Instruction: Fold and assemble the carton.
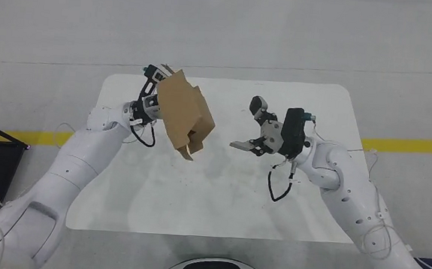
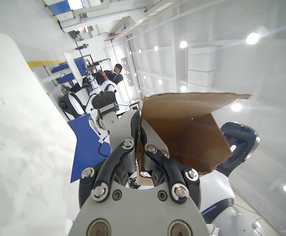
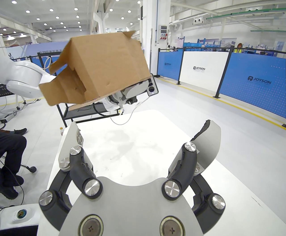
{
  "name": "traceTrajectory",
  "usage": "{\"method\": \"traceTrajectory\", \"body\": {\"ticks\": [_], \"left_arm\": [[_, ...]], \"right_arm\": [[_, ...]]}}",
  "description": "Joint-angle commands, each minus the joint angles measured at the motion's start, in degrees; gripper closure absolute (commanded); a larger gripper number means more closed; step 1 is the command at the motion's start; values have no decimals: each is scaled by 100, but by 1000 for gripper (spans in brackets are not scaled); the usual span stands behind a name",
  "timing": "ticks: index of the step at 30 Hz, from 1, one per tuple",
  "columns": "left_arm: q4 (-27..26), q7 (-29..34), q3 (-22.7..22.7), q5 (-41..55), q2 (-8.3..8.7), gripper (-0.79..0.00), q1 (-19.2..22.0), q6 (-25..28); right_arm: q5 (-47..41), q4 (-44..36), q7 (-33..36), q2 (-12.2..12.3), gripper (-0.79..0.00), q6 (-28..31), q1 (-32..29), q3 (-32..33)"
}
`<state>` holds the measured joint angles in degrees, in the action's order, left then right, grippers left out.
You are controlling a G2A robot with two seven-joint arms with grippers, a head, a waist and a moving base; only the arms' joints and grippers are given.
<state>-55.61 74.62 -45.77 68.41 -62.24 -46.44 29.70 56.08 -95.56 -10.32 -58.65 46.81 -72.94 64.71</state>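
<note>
Left claw [image 2: 139,134]: clamped on one wall of the carton [image 3: 107,67], one finger inside and one outside, at the edge of an open end. The grip is at the rim only.

Carton: held clear above the table [image 1: 286,207], tilted, projecting from the left claw toward the right claw [image 1: 247,125]. It is opened into a tube. The flaps at the end farthest from the left claw hang loose and unfolded.

Right claw: fingers spread wide, nothing between them. It stands over the table, apart from the carton, with its opening facing the loose flaps.

Handling assessment: plain corrugated card, judged light and dry, so slip is unlikely. The panels are stiff, but the creases hinge freely. A one-wall hold leaves the tube free to skew or flatten under a sideways push. Hard pinching would dent the card.

Recommended hold: the right claw should take a loose flap near its crease, or brace the panel opposite the left claw. A flap's free edge would merely bend. Whether the near-end flaps are closed cannot be determined.
</note>
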Motion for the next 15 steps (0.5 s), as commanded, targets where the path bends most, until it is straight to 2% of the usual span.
{"method": "traceTrajectory", "body": {"ticks": [1,6,10,15], "left_arm": [[256,78,64,59,-83,0,80,-136],[704,-50,277,-400,-270,0,317,-194],[903,-154,413,-677,-390,0,414,-430],[1148,-117,466,-665,-527,0,452,-720]], "right_arm": [[78,-50,-66,13,-785,88,-78,67],[335,-205,-263,8,-785,90,-206,102],[523,-234,-395,-37,-785,-64,-190,-28],[768,-247,-662,-122,-785,-489,-129,-239]]}}
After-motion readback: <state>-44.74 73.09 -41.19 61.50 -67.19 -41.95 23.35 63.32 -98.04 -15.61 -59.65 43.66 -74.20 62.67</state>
